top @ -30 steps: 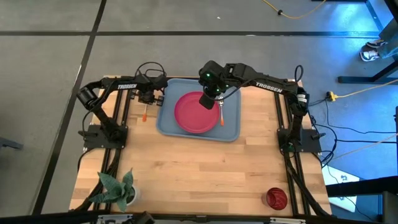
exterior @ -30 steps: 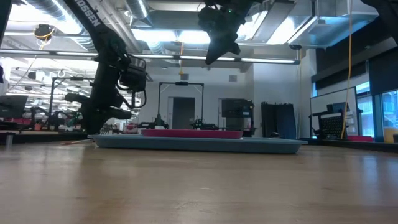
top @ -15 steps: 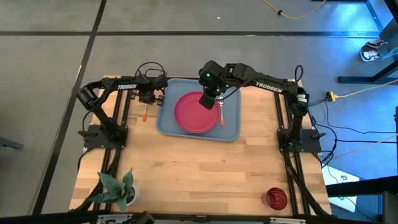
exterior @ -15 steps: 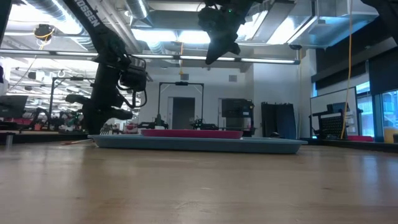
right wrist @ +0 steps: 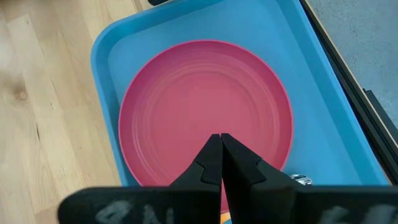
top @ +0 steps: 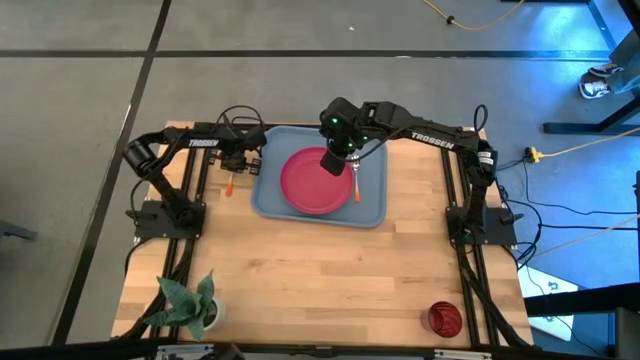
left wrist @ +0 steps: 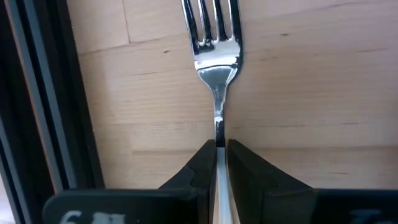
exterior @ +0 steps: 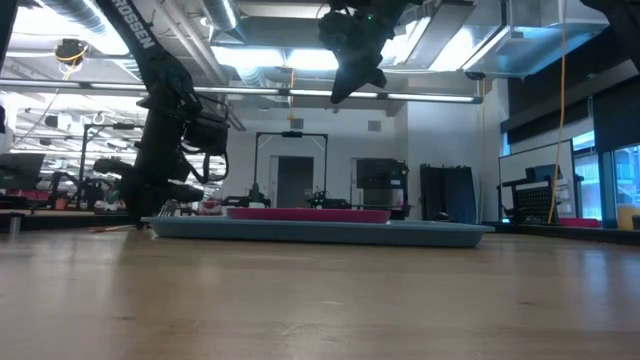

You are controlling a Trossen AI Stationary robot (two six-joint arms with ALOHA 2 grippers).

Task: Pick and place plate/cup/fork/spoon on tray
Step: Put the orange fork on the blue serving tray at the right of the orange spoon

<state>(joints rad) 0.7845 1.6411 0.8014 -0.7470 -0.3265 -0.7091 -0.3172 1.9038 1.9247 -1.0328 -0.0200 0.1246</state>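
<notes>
The fork lies by the tray's left rim; its orange handle (top: 229, 187) shows in the high view and its silver pronged head (left wrist: 217, 37) in the left wrist view. My left gripper (top: 240, 160) is shut on it. The light-blue tray (top: 372, 210) holds the pinkish-red plate (top: 315, 185) and the spoon (top: 356, 186), which lies to the plate's right. My right gripper (right wrist: 221, 142) is shut and empty, high above the plate (exterior: 350, 85). The dark-red cup (top: 444, 318) stands on the table at the near right corner. My left gripper pinches the fork's thin silver neck (left wrist: 219, 127), just behind the pronged head, between its two fingers. The fingers come from above, pointing down. The fork lies level over the wood; I cannot tell whether it is clear of the table.
A white pot with a green plant (top: 190, 305) stands at the near left corner. The dark frame rail (left wrist: 37, 93) runs close beside the fork. Bare wood (top: 320, 280) lies between the tray and the near edge.
My left gripper has gone down a little, shut on the fork, whose orange handle has shifted with it. My right gripper has kept still above the plate.
</notes>
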